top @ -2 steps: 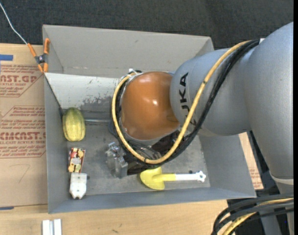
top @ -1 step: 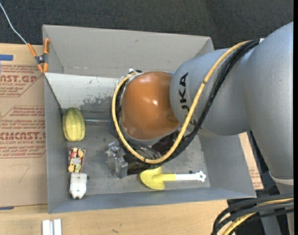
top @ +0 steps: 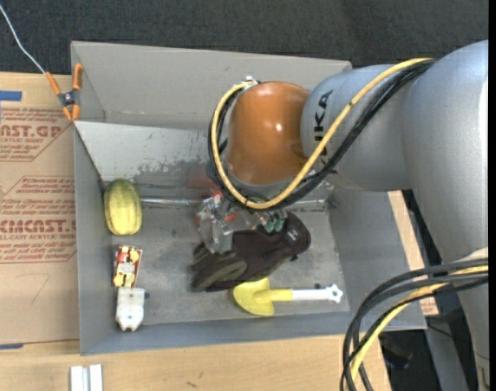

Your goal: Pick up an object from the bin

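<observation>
The gripper [top: 217, 225] is down at the left end of a dark brown glove [top: 256, 255], in the middle of the bin [top: 166, 226]. The orange wrist cover [top: 264, 133] hides its upper part; whether it is spread or pressed together cannot be told. A yellow scoop [top: 260, 296] lies just nearer.

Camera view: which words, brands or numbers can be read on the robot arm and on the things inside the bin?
"KUKA": dark letters on the silver arm, beside its orange cover.
Too small to read: markings on the red-and-yellow toy at the left of the bin.
Other things there: no text seen.
</observation>
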Robot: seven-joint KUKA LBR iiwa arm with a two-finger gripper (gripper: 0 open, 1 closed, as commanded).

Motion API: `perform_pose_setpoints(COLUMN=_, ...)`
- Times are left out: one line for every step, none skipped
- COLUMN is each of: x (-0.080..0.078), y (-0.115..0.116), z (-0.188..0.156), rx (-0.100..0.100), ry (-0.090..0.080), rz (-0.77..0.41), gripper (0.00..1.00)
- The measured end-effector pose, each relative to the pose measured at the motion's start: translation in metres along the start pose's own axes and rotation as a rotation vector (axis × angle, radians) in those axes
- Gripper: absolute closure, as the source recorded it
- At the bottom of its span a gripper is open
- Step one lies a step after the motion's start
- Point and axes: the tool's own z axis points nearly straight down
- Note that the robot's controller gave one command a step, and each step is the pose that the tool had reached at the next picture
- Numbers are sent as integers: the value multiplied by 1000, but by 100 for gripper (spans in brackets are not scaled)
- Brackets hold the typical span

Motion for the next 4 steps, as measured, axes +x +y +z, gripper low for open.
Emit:
perform_pose_setpoints(x=-25, y=-22, z=6, rx=-1, ry=0, rz=4, gripper=0)
perform_pose_setpoints(x=-14, y=2, z=3, rx=-3, ry=2, rz=5, gripper=0)
perform_pose_setpoints(x=21, y=-15, z=44, rx=-4, ry=0, rz=46, gripper=0)
perform_pose_setpoints(x=38, y=-33, z=41, rx=-5, ry=-1, rz=54, gripper=100)
